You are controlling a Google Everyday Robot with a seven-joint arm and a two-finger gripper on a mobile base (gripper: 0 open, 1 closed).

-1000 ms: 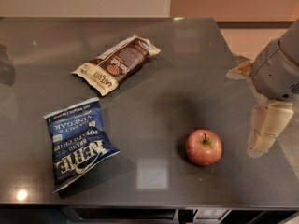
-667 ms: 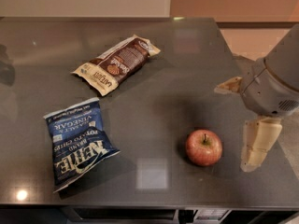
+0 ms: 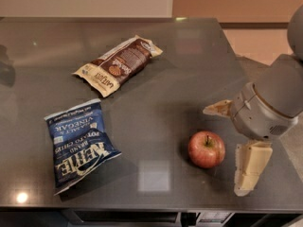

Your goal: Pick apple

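Hand (image 3: 225,150) hangs spread wide and empty just right of the apple (image 3: 206,149), which I see small, red, yellow-streaked, stem up. Open counter (image 3: 189,70) stretches behind the apple; the front edge runs near it, and the blue chip bag (image 3: 78,143) lies well left.

Red-yellow apple (image 3: 206,149) beside cream end effector (image 3: 226,150); blue bag (image 3: 78,143), brown bag (image 3: 118,65).

This looks like a break room or small kitchen: a dark grey counter surface (image 3: 189,56) carries a chips bag (image 3: 78,143), a brown snack bag (image 3: 118,65) and an apple (image 3: 206,149). The robot hand (image 3: 226,150) hovers at its near right.
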